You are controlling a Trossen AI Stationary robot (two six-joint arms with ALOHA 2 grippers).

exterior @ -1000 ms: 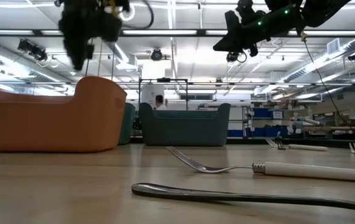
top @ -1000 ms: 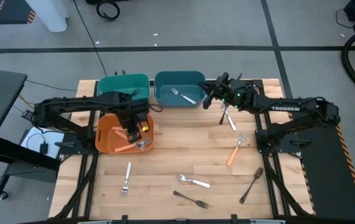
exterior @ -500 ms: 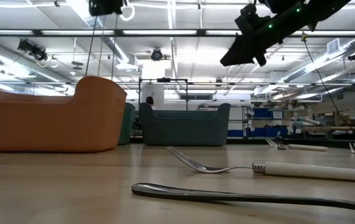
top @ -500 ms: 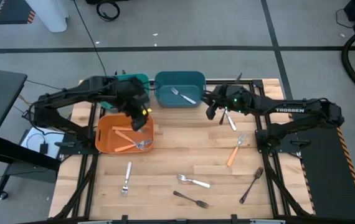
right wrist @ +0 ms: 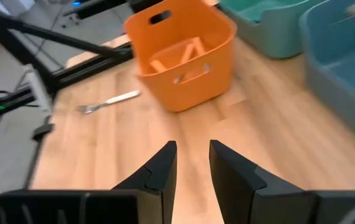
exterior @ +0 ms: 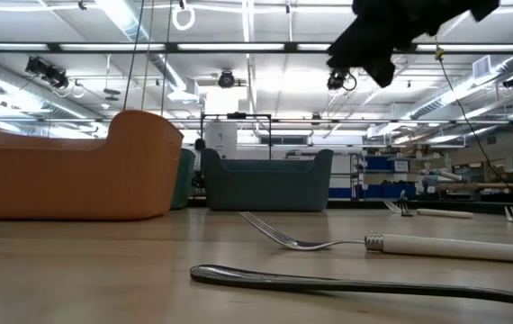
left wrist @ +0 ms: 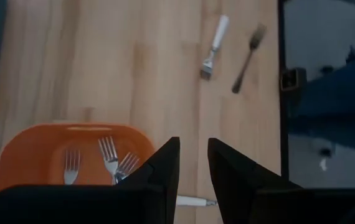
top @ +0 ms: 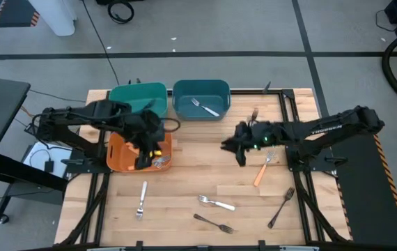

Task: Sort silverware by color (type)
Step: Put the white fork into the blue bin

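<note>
Right gripper (top: 238, 148) swung inward, empty; orange-handled fork (top: 262, 170) lies just beside.

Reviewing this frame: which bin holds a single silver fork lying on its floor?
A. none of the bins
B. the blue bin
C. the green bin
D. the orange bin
B: in the high view one silver fork lies inside the blue bin, while the orange bin holds several forks and a dark fork shows in the green bin.
</note>
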